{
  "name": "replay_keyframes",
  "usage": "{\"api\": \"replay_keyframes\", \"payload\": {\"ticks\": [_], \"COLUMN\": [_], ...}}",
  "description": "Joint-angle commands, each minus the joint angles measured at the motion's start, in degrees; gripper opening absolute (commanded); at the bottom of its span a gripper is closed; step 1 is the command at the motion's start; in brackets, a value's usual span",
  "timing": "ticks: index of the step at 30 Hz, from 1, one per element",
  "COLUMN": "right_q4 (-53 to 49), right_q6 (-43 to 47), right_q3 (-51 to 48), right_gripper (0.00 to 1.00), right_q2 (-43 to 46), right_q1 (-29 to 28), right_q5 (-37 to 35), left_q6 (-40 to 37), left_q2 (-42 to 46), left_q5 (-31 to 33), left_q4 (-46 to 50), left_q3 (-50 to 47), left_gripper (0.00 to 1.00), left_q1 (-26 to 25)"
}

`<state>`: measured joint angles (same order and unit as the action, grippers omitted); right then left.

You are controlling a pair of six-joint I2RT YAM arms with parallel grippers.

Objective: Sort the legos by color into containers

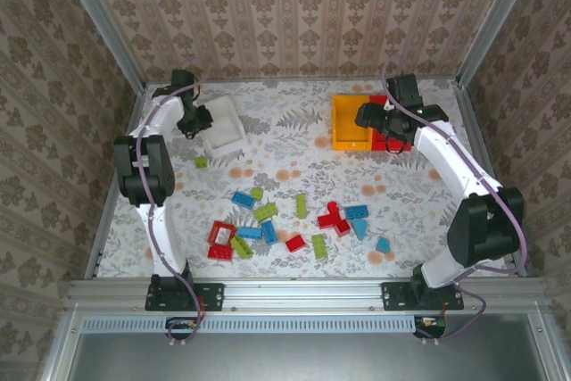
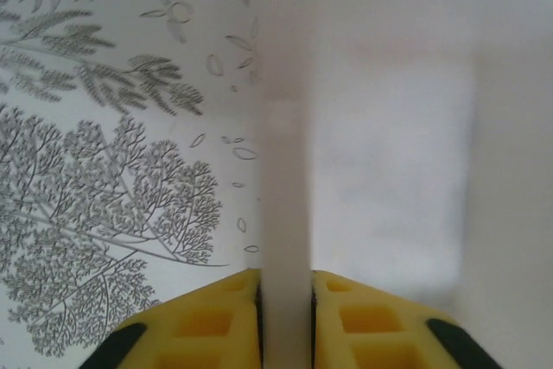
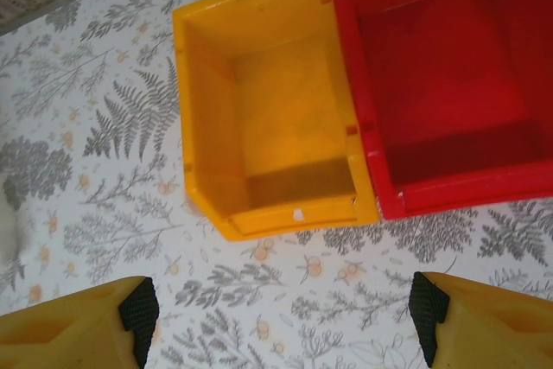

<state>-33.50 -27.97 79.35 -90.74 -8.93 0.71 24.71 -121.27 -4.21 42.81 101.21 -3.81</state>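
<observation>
The left tool [image 2: 285,321] is pinching the white bin's [image 2: 285,170] wall between shut jaws. An uneven pull could be tipping the bin or losing it. The right tool [image 3: 281,326] is hanging wide open and empty, the orange-yellow bin [image 3: 285,110] and red bin [image 3: 432,84] just ahead. The legos [image 1: 265,212] are lying on the bench [image 1: 294,136], well behind both tools. I am reading no writing anywhere.

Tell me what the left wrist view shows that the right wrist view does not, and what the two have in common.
Left wrist view: the left fingers closed on a wall of the white bin, pinching it from both sides.
Right wrist view: the right fingers standing wide open above the table, and beyond them the orange-yellow bin and the red bin, side by side and touching, with nothing inside as far as can be seen.
Shared: yellow fingers at the bottom edge and the leaf-patterned table cover.
</observation>
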Motion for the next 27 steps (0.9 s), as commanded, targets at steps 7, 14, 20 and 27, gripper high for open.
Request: {"api": "replay_keyframes", "payload": {"ticks": [7,14,20,27], "right_q4": [-1.57,-7.44,-9.13,-9.6], "right_q6": [5.39,10.3,11.48,11.4], "right_q3": [12.79,25.32,29.02,29.15], "right_gripper": [0.75,0.67,0.58,0.49], "right_q2": [-15.65,-29.47,-34.68,-36.57], "right_q1": [3.95,5.32,5.41,5.02], "right_q5": [-3.47,-1.11,0.8,1.84], "left_q6": [-7.13,-7.28,-4.29,-2.76], "left_q2": [-3.22,-5.06,-5.98,-7.3], "left_q5": [-2.14,-2.73,-3.52,-4.23], "left_q4": [3.42,4.95,4.7,5.16], "left_q3": [6.73,10.53,12.02,14.18], "left_gripper": [0.0,0.0,0.0,0.0], "left_q1": [-6.48,-11.98,-14.06,-15.01]}}
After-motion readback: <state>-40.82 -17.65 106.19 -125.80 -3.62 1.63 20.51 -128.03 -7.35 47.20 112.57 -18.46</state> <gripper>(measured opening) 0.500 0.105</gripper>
